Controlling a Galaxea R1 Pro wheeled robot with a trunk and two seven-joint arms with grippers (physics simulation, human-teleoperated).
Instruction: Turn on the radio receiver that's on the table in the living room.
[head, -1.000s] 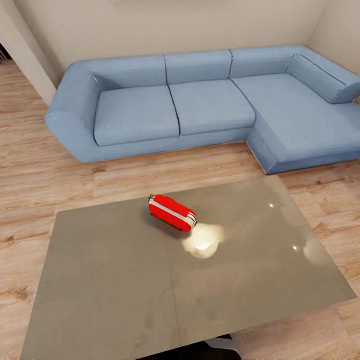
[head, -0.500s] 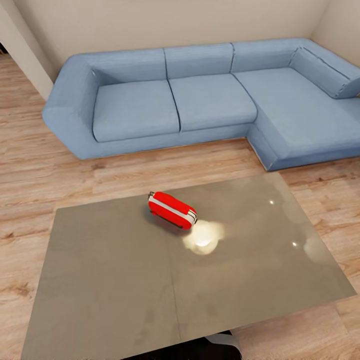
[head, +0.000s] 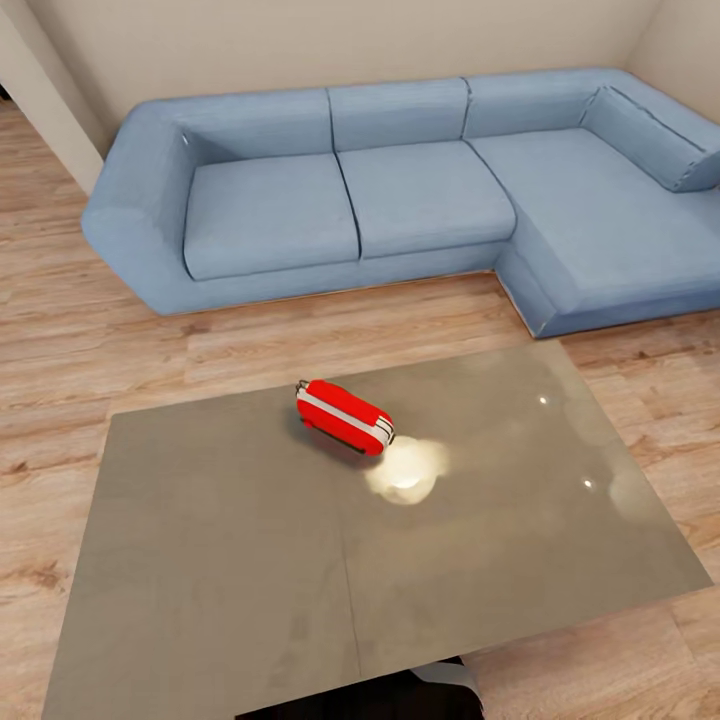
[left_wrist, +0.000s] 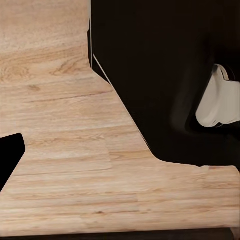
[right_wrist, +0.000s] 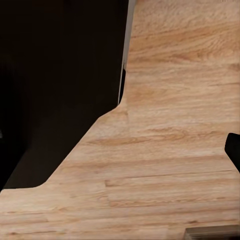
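On the table (head: 250, 560), a little left of centre toward its far edge, the radio receiver (head: 343, 417) lies askew in the head view: a bright red rounded box with a white band along it and a thin wire handle at its far-left end. No readable writing shows on it. Beyond stands a light-blue sofa (head: 400, 190) on wooden floor (head: 60, 330). Each wrist view shows floorboards (left_wrist: 65, 165) beside dark robot bodywork (right_wrist: 55, 80); whether either gripper is open or closed cannot be told.
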